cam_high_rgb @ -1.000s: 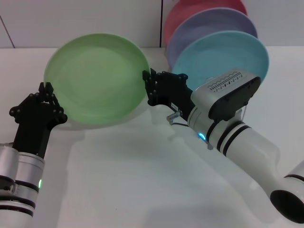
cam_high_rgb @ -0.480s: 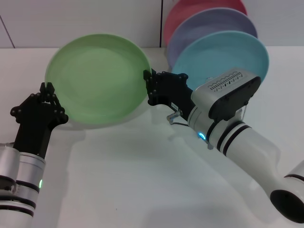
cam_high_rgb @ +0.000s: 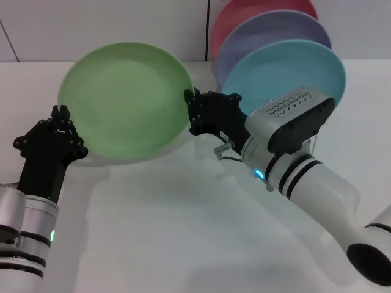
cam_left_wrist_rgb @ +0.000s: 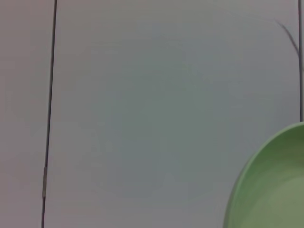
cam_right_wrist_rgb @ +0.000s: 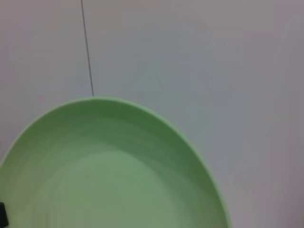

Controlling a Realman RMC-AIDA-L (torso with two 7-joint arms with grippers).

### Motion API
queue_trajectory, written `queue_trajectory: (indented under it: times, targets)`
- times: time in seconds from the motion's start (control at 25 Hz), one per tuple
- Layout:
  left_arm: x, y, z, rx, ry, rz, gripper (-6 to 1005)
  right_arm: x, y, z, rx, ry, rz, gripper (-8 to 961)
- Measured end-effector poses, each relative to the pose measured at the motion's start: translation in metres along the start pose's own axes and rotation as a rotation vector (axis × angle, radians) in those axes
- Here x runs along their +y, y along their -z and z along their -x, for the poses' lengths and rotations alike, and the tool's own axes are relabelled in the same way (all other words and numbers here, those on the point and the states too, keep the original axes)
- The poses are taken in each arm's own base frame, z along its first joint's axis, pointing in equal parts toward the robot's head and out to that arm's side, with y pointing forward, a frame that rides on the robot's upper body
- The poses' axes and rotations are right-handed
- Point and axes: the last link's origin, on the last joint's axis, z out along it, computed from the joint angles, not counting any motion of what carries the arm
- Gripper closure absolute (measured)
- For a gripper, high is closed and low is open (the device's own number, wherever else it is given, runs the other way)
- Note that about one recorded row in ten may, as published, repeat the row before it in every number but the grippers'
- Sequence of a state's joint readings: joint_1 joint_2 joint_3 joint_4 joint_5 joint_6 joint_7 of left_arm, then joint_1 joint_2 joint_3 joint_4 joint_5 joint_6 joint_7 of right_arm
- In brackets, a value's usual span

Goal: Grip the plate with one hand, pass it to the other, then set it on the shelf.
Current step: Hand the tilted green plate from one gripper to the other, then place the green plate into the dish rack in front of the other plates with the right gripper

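The light green plate (cam_high_rgb: 125, 101) is held up off the white table, tilted with its hollow side toward me. My right gripper (cam_high_rgb: 190, 111) is shut on its right rim. The plate fills the lower part of the right wrist view (cam_right_wrist_rgb: 109, 175). My left gripper (cam_high_rgb: 60, 112) is at the plate's lower left rim, and that rim shows in a corner of the left wrist view (cam_left_wrist_rgb: 270, 185). The wire shelf is hidden behind my right arm and the plates standing in it.
Three plates stand on edge at the back right: a pink one (cam_high_rgb: 244, 15), a lavender one (cam_high_rgb: 269, 30) and a turquoise one (cam_high_rgb: 293, 67). My right forearm (cam_high_rgb: 305, 171) crosses the table in front of them. The white table (cam_high_rgb: 165, 232) lies below.
The green plate has stayed in place. Both arms have stayed almost still.
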State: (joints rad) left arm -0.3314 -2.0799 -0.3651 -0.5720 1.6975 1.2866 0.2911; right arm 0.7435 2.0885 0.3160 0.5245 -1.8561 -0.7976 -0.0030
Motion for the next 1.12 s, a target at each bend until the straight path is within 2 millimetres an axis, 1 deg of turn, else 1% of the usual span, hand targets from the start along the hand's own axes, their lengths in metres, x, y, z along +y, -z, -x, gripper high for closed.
queue_trajectory:
  times: [0.32, 0.68, 0.92, 1.08, 1.12]
  targets:
    - [0.002, 0.002, 0.000, 0.004, 0.002, 0.010, 954, 0.000, 0.000, 0.000, 0.000, 0.000, 0.001, 920]
    - [-0.008, 0.010, -0.006, 0.058, 0.025, -0.022, 750, 0.000, 0.000, 0.000, 0.001, 0.020, -0.005, 922]
    - [-0.015, 0.019, -0.014, 0.117, 0.029, -0.058, 517, -0.001, -0.001, 0.001, -0.001, 0.021, -0.006, 920]
    - [-0.019, 0.021, -0.016, 0.138, 0.038, -0.071, 481, -0.001, -0.001, 0.001, -0.002, 0.023, -0.004, 921]
    - [-0.024, 0.023, -0.017, 0.152, 0.057, -0.081, 472, 0.000, -0.001, 0.002, -0.006, 0.028, -0.002, 921]
